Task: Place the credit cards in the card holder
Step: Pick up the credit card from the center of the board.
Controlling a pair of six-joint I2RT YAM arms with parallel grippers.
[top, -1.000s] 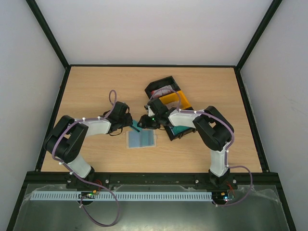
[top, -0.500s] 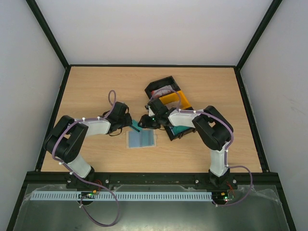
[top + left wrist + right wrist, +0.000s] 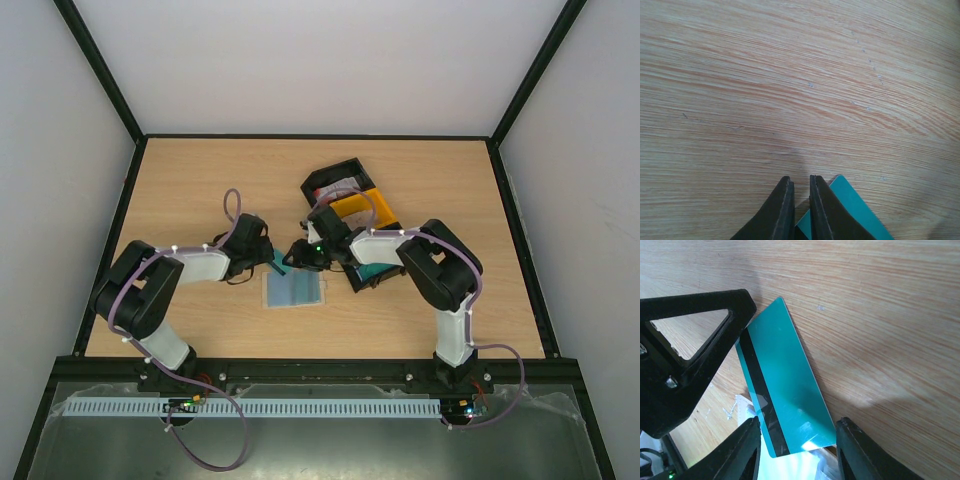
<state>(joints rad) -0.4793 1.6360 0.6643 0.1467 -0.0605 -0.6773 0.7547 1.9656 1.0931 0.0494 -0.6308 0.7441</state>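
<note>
A teal credit card with a black stripe is tilted above the wood. My left gripper is still closing on one end of it. That gripper shows in the top view, and its black finger shows in the right wrist view. My right gripper is open, its jaws standing either side of the card's other end without gripping it; in the top view it faces the left one. The card holder lies open just below them, its greyish-blue inside up.
The black-and-yellow tray stands right behind my right gripper, under the right arm. It holds red-and-white cards in the far compartment and a teal one in the near one. Black frame rails border the table.
My right gripper has edged slightly left toward the left gripper and the card. The left arm and the card holder have not visibly moved.
</note>
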